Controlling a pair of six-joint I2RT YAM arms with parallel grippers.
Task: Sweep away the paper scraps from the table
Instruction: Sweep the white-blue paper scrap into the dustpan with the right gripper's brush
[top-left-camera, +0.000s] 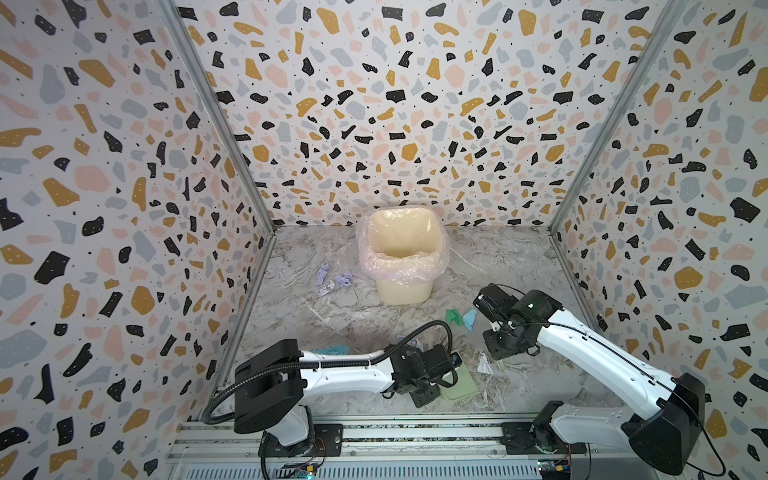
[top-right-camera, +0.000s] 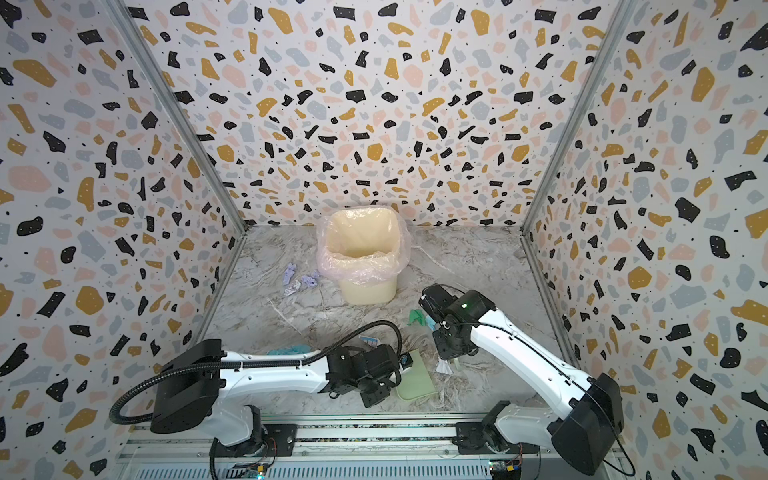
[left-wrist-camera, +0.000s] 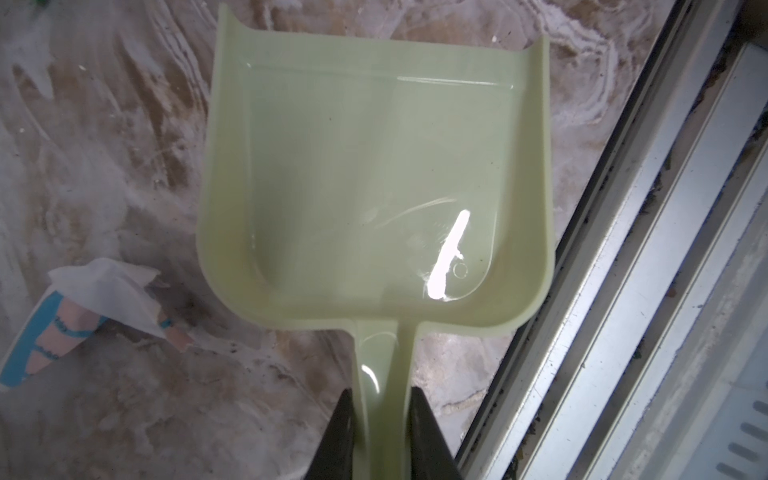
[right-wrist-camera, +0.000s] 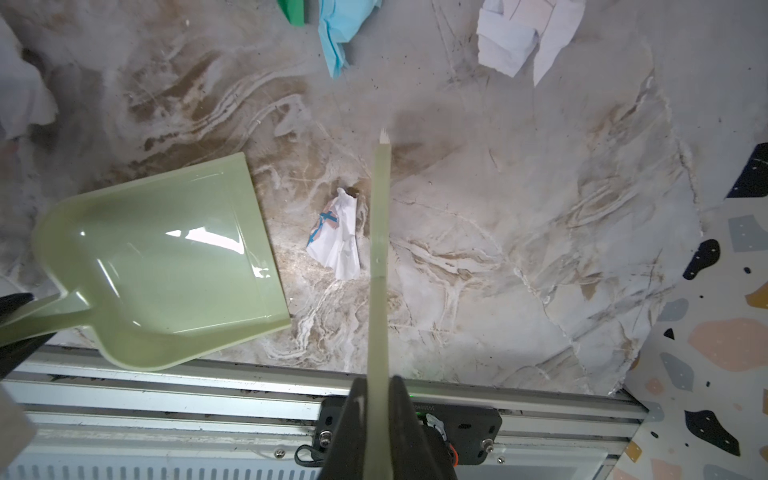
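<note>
My left gripper (left-wrist-camera: 381, 399) is shut on the handle of a pale green dustpan (left-wrist-camera: 374, 187), which lies flat on the marble table (top-left-camera: 519, 266) near its front edge. My right gripper (right-wrist-camera: 377, 386) is shut on a thin pale green brush (right-wrist-camera: 380, 249) whose tip rests on the table. Between the brush and the pan's open lip lies a white printed paper scrap (right-wrist-camera: 338, 237). Green (top-left-camera: 454, 316) and light blue (top-left-camera: 470, 319) scraps lie beyond the right gripper (top-left-camera: 498, 359). Lavender scraps (top-left-camera: 334, 279) sit to the left of the bin.
A cream bin (top-left-camera: 401, 293) with a pink liner stands at the back middle. More light blue scraps (top-left-camera: 332, 351) show behind the left arm. A printed scrap (left-wrist-camera: 62, 328) lies beside the pan. A metal rail (right-wrist-camera: 208, 399) runs along the table's front edge. Speckled walls close three sides.
</note>
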